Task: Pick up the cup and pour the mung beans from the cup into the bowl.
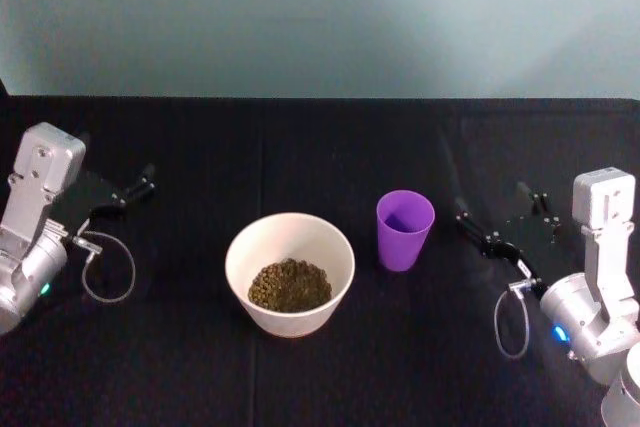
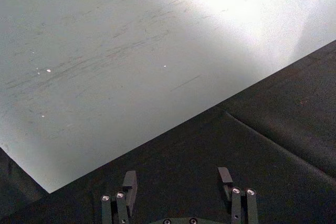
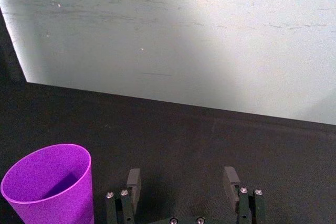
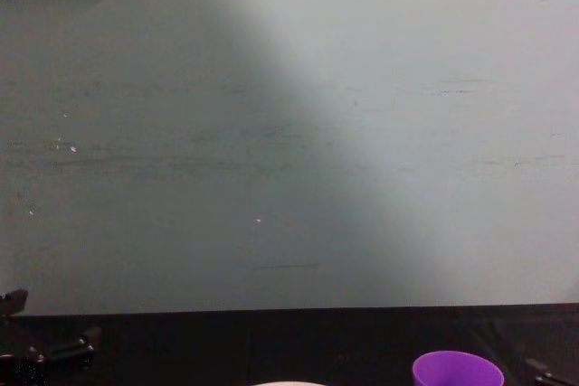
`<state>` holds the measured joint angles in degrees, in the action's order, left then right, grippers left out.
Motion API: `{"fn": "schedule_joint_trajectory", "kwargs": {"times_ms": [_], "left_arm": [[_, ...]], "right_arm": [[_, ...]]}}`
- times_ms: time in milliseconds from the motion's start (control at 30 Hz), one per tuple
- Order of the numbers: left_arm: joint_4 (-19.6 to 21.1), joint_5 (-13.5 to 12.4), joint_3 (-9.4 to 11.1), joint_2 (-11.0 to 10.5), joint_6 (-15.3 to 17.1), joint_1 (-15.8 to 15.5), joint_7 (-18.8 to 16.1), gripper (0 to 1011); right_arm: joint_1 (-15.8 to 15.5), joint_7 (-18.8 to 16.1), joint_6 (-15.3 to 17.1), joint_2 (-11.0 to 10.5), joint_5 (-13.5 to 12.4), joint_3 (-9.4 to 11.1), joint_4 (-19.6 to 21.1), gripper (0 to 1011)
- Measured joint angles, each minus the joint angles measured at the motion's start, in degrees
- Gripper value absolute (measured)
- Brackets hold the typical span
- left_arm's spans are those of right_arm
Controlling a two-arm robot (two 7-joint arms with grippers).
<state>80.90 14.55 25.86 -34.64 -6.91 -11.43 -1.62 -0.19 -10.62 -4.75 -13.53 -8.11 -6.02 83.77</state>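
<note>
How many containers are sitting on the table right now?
2: the white bowl holding mung beans sits centre, and the purple cup stands upright just right of it, apart.

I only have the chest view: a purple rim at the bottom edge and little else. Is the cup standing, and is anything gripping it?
Observer: The cup stands upright on the black table, untouched. The right tool is open just to its right.
Operator: Where is the bowl?
Observer: The bowl sits to the cup's left, apart from it, between the cup and the open left tool parked at the far left.
Operator: Are the beans poured yet?
Observer: The mung beans lie in the bowl, and the cup's inside shows only purple.
</note>
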Motion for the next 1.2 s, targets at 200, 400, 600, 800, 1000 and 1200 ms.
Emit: {"fn": "schedule_joint_trajectory", "kwargs": {"times_ms": [200, 400, 600, 800, 1000, 1200], "left_arm": [[0.00, 0.00, 0.00, 0.00, 0.00, 0.00, 0.00, 1000], [0.00, 0.00, 0.00, 0.00, 0.00, 0.00, 0.00, 1000], [0.00, 0.00, 0.00, 0.00, 0.00, 0.00, 0.00, 1000], [0.00, 0.00, 0.00, 0.00, 0.00, 0.00, 0.00, 1000], [0.00, 0.00, 0.00, 0.00, 0.00, 0.00, 0.00, 1000], [0.00, 0.00, 0.00, 0.00, 0.00, 0.00, 0.00, 1000]], "right_arm": [[0.03, -0.04, 0.00, -0.05, -0.08, -0.03, 0.03, 1004], [0.06, -0.06, 0.01, -0.07, -0.14, -0.06, 0.04, 1004], [0.09, -0.10, 0.01, -0.10, -0.18, -0.09, 0.04, 1004], [0.09, -0.13, 0.01, -0.13, -0.22, -0.09, 0.04, 1004], [0.09, -0.16, 0.01, -0.14, -0.28, -0.09, 0.04, 1004], [0.09, -0.17, 0.01, -0.14, -0.29, -0.09, 0.04, 1004]]}}
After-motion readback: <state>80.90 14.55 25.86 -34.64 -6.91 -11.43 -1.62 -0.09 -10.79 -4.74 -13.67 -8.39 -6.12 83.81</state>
